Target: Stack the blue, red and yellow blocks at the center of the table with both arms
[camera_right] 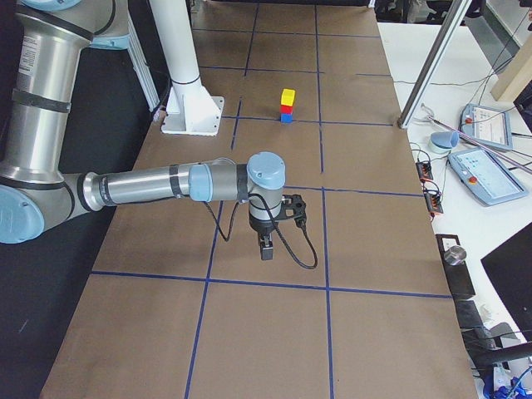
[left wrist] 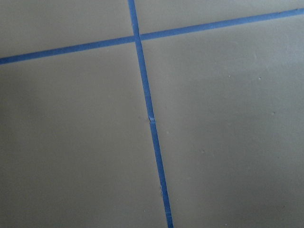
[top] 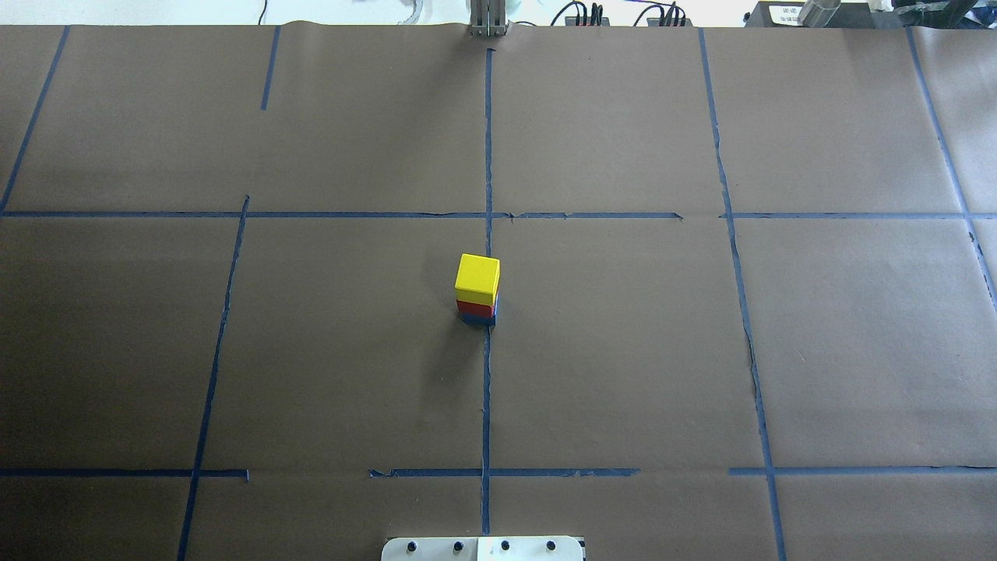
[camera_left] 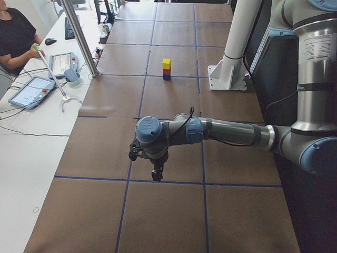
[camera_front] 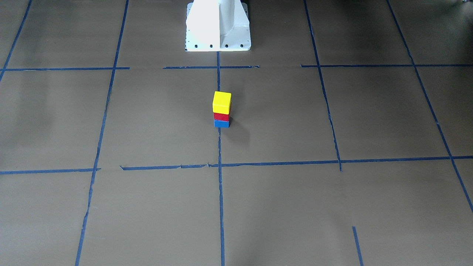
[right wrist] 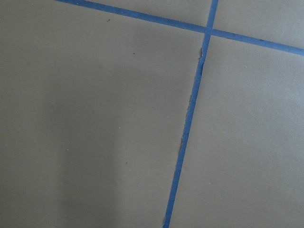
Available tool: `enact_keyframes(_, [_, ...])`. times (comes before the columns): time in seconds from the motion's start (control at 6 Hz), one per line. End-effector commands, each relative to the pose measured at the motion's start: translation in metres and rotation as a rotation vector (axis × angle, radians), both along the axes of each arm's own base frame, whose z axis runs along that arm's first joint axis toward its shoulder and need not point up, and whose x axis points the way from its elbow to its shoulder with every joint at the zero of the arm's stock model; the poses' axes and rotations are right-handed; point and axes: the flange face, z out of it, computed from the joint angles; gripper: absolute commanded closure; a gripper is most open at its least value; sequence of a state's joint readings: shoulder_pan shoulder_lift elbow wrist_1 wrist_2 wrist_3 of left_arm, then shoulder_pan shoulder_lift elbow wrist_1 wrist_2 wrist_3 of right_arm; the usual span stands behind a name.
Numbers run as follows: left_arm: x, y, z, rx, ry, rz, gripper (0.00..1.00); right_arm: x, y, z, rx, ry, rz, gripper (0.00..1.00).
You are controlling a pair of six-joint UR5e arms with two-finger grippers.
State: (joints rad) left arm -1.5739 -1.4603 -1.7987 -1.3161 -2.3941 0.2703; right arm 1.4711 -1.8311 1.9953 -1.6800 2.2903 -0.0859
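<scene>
The brown paper-covered surface [top: 623, 351] was marked into large rectangles by blue tape lines [camera_front: 220, 192]. The left arm [camera_left: 226, 132] stretched out over the end of the surface on the robot's left. The right arm [camera_right: 141, 187] did the same over the opposite end. Both were well apart from the middle. The white pedestal [camera_front: 218, 26] stood at the robot's edge of the surface, in line with the centre tape.

At the operators' side, a person in a black top [camera_left: 16, 37] sat beside a white bench with tablets [camera_left: 31, 89] on it.

The left gripper [camera_left: 156, 174] pointed straight down, hanging well above the paper near a tape crossing. It showed only in the side view, so I cannot tell whether its jaws were apart or together. The right gripper [camera_right: 266, 248] also pointed down well above the paper, a black cable looping beside it. It too showed only from the side, and the state of its jaws cannot be told. Each wrist camera saw only brown paper and crossing tape.

The three blocks stood as one upright stack at the centre of the surface, on the centre tape line. The yellow block [camera_front: 221, 102] was on top, the red block [camera_front: 221, 116] in the middle and the blue block [camera_front: 221, 123] at the bottom, resting on the paper. Nothing touched the stack.
</scene>
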Motion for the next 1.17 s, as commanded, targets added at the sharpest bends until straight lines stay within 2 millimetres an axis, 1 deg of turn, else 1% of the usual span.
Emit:
enact_keyframes(0.0, [0.000,0.002,-0.003,0.006,0.000,-0.001,0.00,0.000,0.000,0.001,-0.003,-0.001,0.000,0.00])
enact_keyframes(0.17, [0.000,0.002,-0.004,0.006,0.000,-0.002,0.00,0.000,0.000,0.001,-0.003,-0.001,0.000,0.00])
enact_keyframes(0.33, [0.000,0.001,-0.010,0.020,-0.004,-0.002,0.00,-0.001,0.000,0.001,-0.004,-0.001,-0.001,0.00])
enact_keyframes(0.67, [0.000,0.000,-0.012,0.023,-0.010,0.003,0.00,-0.001,0.000,0.001,-0.006,-0.009,-0.001,0.00])
enact_keyframes(0.83, [0.000,0.000,-0.018,0.034,-0.010,0.003,0.00,-0.001,0.000,0.001,-0.006,-0.010,-0.001,0.00])
enact_keyframes(1.0, [0.000,0.001,-0.017,0.031,-0.010,0.003,0.00,-0.001,0.000,0.000,-0.004,-0.012,-0.001,0.00])
